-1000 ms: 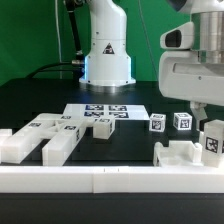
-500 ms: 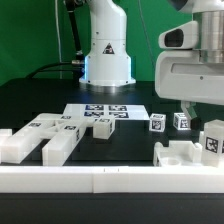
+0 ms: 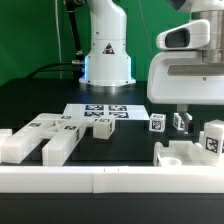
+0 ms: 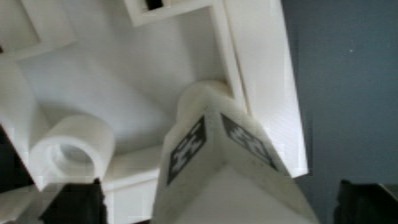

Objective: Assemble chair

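hand (image 3: 185, 121): fingers spread wide with nothing pinched, hanging low over one cluster of chair parts

closest chair part: the tagged block (image 4: 222, 150) is straight below the hand, in the gap between the fingers. From the wrist view neither finger seems to touch it.

what it sits on: the block stands on the slotted piece (image 3: 172, 154), right beside a round peg (image 4: 71, 150). Honestly can't tell if it's pushed fully home.

other chair bits: a small tagged cube (image 3: 157, 122) is just beside the hand, and a second one is half hidden behind a finger. The long blocks (image 3: 45, 140) lie well away from the hand, across the bench (image 3: 40, 100).

how it'll handle (my guess): hard moulded plastic, so light, stiff and not fragile. The faces look smooth, so I'd expect it to be a bit slippery and to twist in a shallow pinch.

where to grab: I'd go for two flat, opposite side faces of the block, squared up and low down. Skip the corner edge that points up at the wrist camera, and skip the peg, since round means it'll roll out.

risk: parts this light could come up together, so pulling on the block might drag the slotted piece along.
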Controlling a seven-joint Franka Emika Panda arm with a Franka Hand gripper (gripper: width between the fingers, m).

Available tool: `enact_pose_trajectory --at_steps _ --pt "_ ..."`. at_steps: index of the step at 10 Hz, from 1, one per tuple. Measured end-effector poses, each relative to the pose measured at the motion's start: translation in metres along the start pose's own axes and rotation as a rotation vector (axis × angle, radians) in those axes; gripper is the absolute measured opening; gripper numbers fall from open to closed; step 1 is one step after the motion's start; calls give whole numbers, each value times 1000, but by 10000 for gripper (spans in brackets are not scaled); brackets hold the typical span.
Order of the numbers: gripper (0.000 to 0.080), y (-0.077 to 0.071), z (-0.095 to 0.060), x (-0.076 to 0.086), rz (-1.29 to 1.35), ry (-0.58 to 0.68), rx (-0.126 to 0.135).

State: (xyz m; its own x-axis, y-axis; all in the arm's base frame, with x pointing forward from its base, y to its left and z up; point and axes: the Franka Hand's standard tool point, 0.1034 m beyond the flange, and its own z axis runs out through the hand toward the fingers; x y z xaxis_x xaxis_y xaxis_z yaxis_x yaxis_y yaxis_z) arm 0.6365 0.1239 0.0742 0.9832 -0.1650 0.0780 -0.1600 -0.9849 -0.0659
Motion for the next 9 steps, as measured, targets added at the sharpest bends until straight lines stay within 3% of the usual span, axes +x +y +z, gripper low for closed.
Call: enact_pose_trajectory --at_steps 9 --pt "649 2 0 0 -504 0 -25"
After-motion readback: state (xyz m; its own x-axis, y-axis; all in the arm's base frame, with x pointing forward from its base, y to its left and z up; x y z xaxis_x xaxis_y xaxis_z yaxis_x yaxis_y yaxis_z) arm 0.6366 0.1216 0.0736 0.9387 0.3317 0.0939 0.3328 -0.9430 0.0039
